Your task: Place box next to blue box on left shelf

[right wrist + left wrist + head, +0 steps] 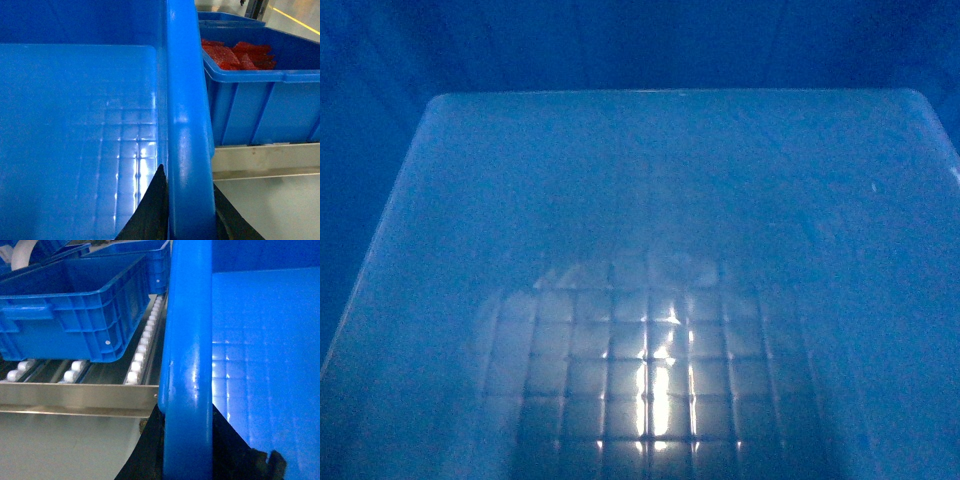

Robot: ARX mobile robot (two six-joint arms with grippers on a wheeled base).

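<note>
Box [660,250] interior fills the whole head view: a bright blue plastic crate seen from above, its pale floor stamped with a faint square grid that catches white glare at lower centre, and its darker far wall across the top of the frame.

In the left wrist view, the box's thick rounded rim [187,340] runs as a vertical band through the middle of the frame, with the glossy floor to its right. The left gripper [187,450] sits at the bottom centre, its black fingers [150,450] showing on either side of the rim, one outside the wall and one inside, pinching it. To the left of the rim, in the upper left of the frame, another blue crate [75,310] with ribbed sides rests on a shelf of white rollers [142,347] set in metal rails, near the held box but not touching it. More blue crates stand behind it.

In the right wrist view, the opposite rim [185,125] runs vertically through the centre, floor on its left. The right gripper [187,215] at bottom centre straddles this rim likewise, dark fingers [150,210] clamped on both faces of the wall. At upper right, a further blue crate [260,100] holding red items [240,55] sits on a metal shelf edge [265,160], just beside the held box.
</note>
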